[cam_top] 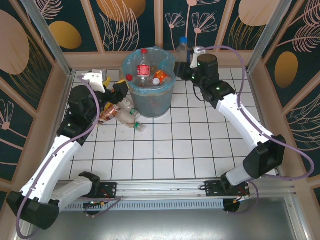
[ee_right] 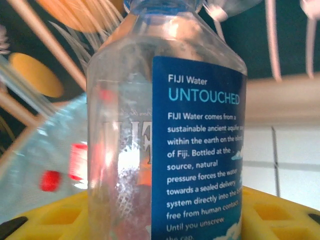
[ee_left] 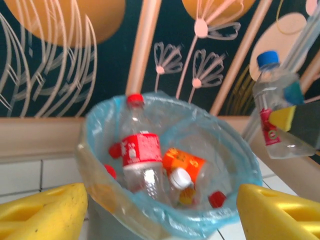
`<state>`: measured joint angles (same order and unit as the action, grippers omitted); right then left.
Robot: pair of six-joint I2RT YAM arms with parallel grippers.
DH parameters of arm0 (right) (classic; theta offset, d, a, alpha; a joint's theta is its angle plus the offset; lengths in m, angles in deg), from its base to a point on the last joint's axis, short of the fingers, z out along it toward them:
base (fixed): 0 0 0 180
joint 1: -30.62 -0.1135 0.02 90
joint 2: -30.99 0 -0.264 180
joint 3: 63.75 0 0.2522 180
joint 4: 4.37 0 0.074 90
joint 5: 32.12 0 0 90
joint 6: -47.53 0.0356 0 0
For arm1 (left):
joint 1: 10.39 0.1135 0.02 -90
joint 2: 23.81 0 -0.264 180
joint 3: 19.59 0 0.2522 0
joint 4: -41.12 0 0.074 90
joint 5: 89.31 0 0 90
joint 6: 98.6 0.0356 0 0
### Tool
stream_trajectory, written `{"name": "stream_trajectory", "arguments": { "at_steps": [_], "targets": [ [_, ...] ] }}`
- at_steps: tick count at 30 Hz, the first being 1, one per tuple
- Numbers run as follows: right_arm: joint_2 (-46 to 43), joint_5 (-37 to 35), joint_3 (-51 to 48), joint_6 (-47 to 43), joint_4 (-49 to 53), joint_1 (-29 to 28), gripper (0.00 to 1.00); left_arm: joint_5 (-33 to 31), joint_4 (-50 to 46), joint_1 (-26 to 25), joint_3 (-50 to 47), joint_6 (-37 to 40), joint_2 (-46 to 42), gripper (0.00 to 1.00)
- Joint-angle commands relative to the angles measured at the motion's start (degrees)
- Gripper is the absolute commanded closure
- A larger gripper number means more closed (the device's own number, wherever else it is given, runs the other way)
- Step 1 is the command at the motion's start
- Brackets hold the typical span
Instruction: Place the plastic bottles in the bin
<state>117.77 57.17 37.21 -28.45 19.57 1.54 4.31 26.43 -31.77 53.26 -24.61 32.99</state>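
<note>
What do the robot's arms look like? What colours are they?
The left arm and the right arm are made of white tubes with chunky black joints. Tiny green lights glow on the joints, and thin purple cables loop alongside. The fingers are bright yellow blocks.

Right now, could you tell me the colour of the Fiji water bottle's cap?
Fiji water bottle: blue cap, clearest in the left wrist view.

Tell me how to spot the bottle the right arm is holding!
Find the big grey-blue bin. Just beside its right rim, the right gripper holds a clear bottle in the air. Its cap is blue, while the caps inside the bin are red or white.
</note>
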Motion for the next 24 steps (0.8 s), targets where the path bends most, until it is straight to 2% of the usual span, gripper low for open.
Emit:
{"name": "stream_trajectory", "arguments": {
  "at_steps": [1, 8, 13, 16, 24],
  "targets": [
    [5.5, -3.1, 9.2, -7.9, 2.1, -3.7, 0.46, -5.4, 2.9, -0.1, -0.1, 2.8, 0.1, 0.22],
    [19.4, -2.6, 25.0, -11.9, 6.5, -4.5, 0.42, -3.2, 3.7, -0.1, -3.0, 3.6, 0.6, 0.21],
    [28.5, -5.4, 36.5, -13.0, 14.9, -4.6, 0.32, -3.6, 3.7, 0.0, -5.4, 4.2, 0.7, 0.21],
    [29.4, -5.2, 36.9, -12.5, 15.3, -4.8, 0.25, -3.9, 3.8, -0.1, -6.0, 4.6, 0.5, 0.21],
    [28.4, -4.7, 35.4, -12.9, 13.2, -5.3, 0.23, -4.1, 3.3, 0.0, -6.3, 5.4, 0.2, 0.2]
  ]
}}
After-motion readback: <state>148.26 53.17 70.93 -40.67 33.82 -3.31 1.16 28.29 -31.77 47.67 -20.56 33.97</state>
